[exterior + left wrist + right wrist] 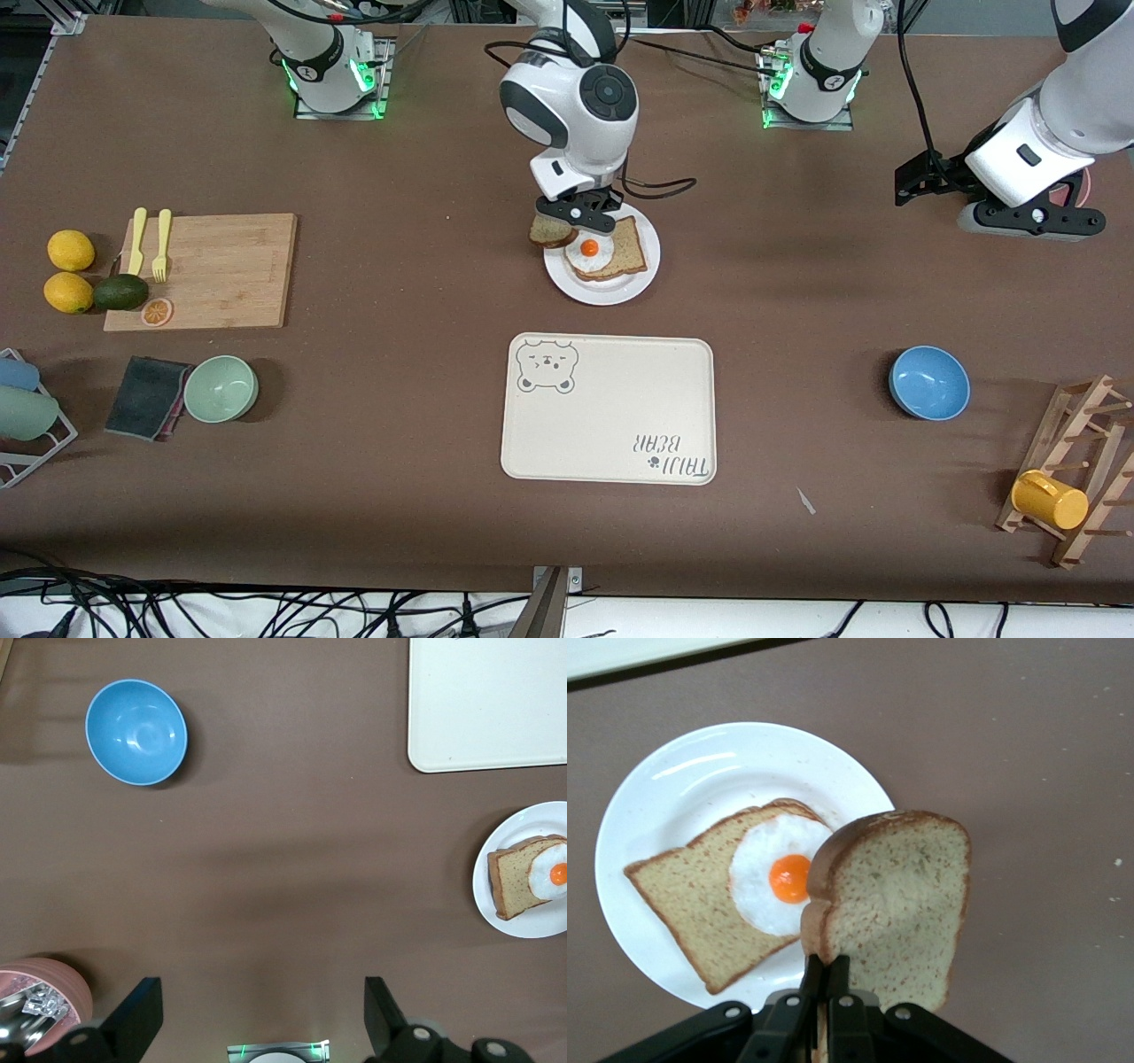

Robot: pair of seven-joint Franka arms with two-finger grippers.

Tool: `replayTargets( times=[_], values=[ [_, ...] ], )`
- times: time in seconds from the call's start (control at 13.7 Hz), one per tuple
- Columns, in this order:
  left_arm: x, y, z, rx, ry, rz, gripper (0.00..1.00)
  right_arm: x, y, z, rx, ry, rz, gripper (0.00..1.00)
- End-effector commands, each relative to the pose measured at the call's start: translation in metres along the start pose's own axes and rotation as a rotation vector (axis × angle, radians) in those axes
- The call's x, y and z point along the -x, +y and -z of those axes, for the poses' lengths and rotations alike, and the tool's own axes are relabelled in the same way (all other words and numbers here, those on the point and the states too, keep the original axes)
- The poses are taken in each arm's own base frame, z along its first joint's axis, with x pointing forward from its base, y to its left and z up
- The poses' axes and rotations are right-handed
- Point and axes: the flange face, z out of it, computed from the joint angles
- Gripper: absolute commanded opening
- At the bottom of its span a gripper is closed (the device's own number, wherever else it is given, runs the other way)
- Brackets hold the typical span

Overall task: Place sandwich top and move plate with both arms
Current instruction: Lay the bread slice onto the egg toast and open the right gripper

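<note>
I have the right gripper [576,215] pinched on the top [890,904], hanging over the plate's [620,288] rim, lining up over the egg slice [611,252]. Left gripper [257,1019] waits wide open, well clear of the plate.

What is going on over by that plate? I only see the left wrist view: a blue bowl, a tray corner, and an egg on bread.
Observer: The right gripper holds a plain bread slice over the plate's edge.
Operator: Is the slice flat?
Observer: No, it hangs tilted, pinched at one edge by shut fingers.
Operator: And my arm?
Observer: The left gripper waits open near the left arm's end of the table.
Operator: Anything else nearby?
Observer: The tray has a bear drawing.
</note>
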Motion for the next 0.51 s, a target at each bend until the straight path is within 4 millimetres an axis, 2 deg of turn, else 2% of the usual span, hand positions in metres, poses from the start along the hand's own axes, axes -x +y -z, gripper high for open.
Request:
replayTargets(
  times=[0.0,0.29,0.44],
  values=[
    [0.0,0.0,0.003,-0.001,-0.006,0.004,1.0,-0.004,-0.02,-0.011,-0.03,0.001,-0.041,0.0],
    [0.0,0.001,0.003,-0.001,-0.005,0.004,1.0,-0.015,-0.027,-0.023,-0.07,0.01,-0.057,0.0],
    [0.0,0.001,0.003,-0.001,-0.005,0.004,1.0,-0.008,-0.036,-0.032,-0.085,0.011,-0.068,0.0]
  ],
)
